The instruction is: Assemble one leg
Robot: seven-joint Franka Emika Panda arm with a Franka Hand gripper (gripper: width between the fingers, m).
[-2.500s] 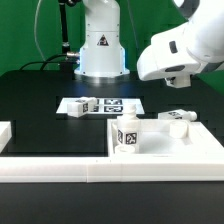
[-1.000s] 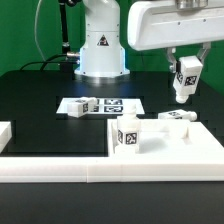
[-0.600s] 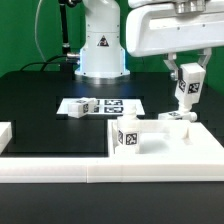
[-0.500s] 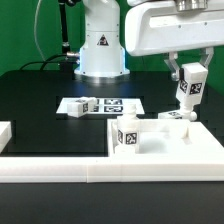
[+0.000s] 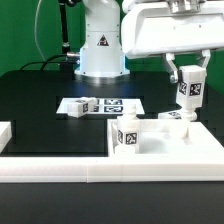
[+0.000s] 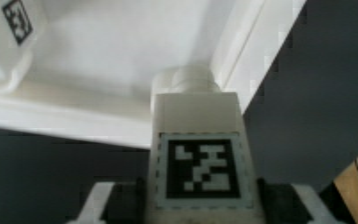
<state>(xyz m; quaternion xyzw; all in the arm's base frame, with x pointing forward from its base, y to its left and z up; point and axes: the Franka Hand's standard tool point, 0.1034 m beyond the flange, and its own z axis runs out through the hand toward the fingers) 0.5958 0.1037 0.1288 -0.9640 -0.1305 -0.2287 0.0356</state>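
Exterior view shows the two-finger claw [image 5: 187,75] clamped around the small stubby white plastic leg [image 5: 187,93] with square tag markers, holding it upright in the air. Just beneath lies a spare post [image 5: 176,117] on its side, behind the large flat white panel [image 5: 170,160] with raised edges. The panel holds an upright post [image 5: 126,137], further from the claw. Descending off-centre could strike the spare post or seat the leg crooked.

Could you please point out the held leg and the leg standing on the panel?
held leg [image 5: 187,90], exterior view, its tagged side.
standing leg [image 5: 127,140], exterior view, its tagged front.
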